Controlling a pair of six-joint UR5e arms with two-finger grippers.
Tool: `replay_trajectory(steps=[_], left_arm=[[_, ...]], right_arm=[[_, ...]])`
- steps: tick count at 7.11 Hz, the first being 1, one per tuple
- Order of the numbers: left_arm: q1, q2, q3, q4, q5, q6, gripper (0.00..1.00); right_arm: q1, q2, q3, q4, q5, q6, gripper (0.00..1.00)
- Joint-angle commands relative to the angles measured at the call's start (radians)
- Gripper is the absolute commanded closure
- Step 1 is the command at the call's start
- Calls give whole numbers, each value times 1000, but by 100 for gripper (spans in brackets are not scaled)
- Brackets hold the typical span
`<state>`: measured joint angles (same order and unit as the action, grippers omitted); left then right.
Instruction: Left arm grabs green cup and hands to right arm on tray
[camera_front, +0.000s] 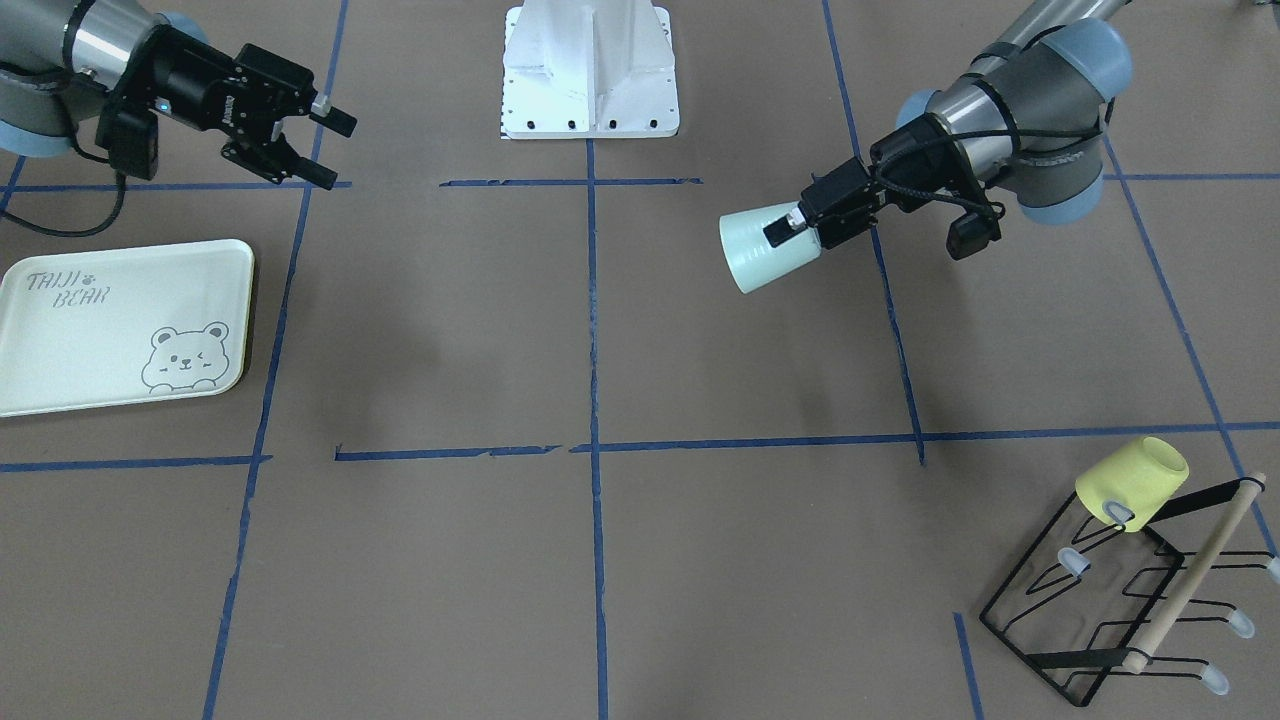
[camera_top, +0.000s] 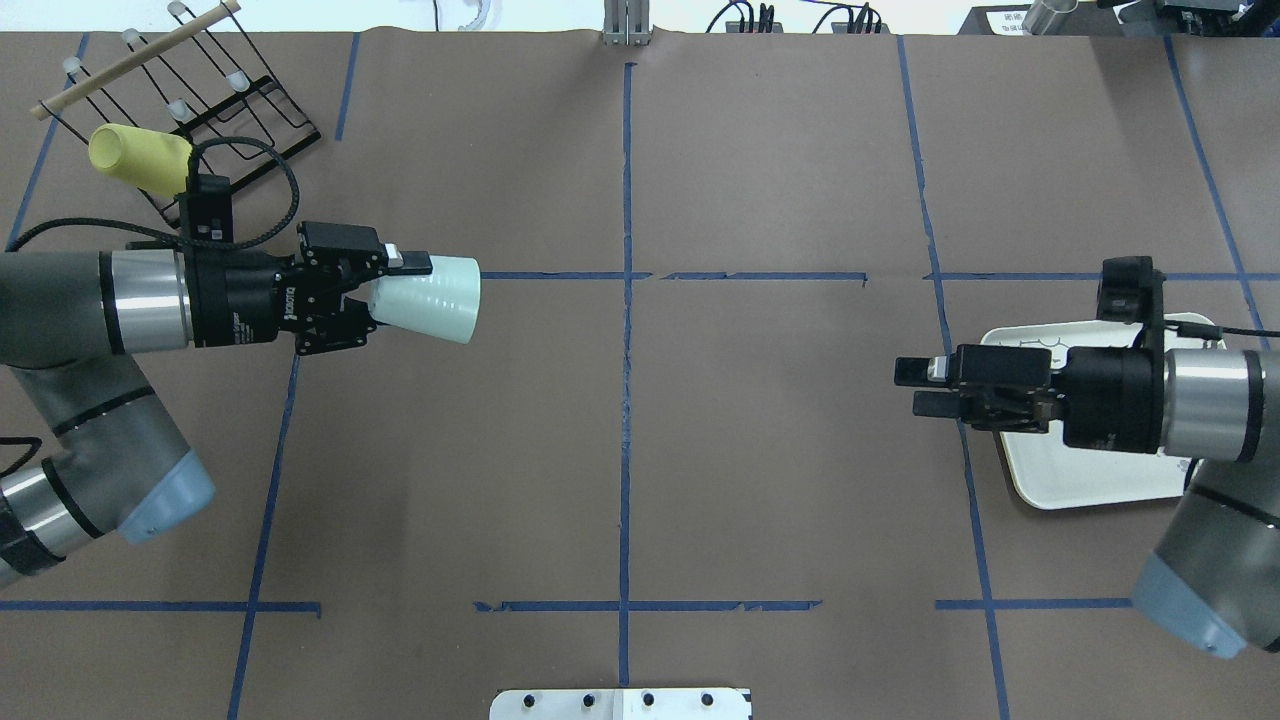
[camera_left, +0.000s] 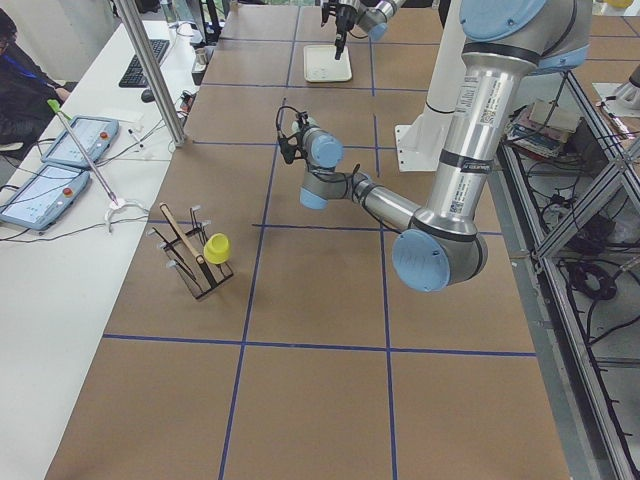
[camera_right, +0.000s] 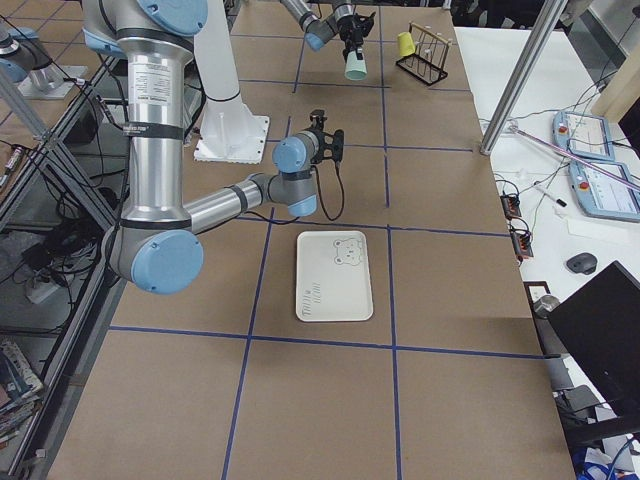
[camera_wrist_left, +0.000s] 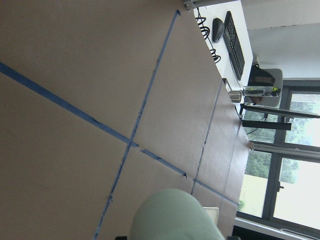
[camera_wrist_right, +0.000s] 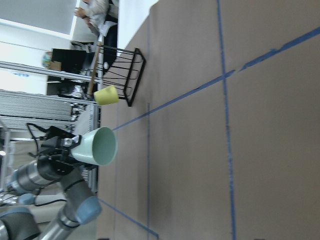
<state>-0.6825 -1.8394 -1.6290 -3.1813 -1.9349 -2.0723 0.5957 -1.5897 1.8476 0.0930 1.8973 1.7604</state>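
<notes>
You have the left hand (camera_top: 397, 296) clamped on the base of the small pale mint-green plastic cup (camera_top: 438, 298), sideways above the brown worktop (camera_top: 760, 450); right hand (camera_top: 916, 388) sits parted, nothing held, near the cream bear-print tray (camera_top: 1085, 485); carry it across level

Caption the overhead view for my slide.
Left gripper holds the green cup sideways, mouth toward the open right gripper near the tray.
</notes>
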Motion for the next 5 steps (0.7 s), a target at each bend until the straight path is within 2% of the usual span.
replay_trajectory(steps=[1, 2, 3, 5], left_arm=[[78, -62, 12, -100, 24, -76, 82], [99, -116, 24, -101, 24, -107, 82], [119, -119, 29, -114, 31, -106, 82], [200, -121, 29, -173, 118, -107, 82]], right_arm=[[-150, 136, -118, 242, -136, 72, 0], [-157, 210, -137, 246, -144, 97, 1], [-165, 252, -139, 246, -171, 112, 2], [-189, 289, -149, 237, -220, 137, 8]])
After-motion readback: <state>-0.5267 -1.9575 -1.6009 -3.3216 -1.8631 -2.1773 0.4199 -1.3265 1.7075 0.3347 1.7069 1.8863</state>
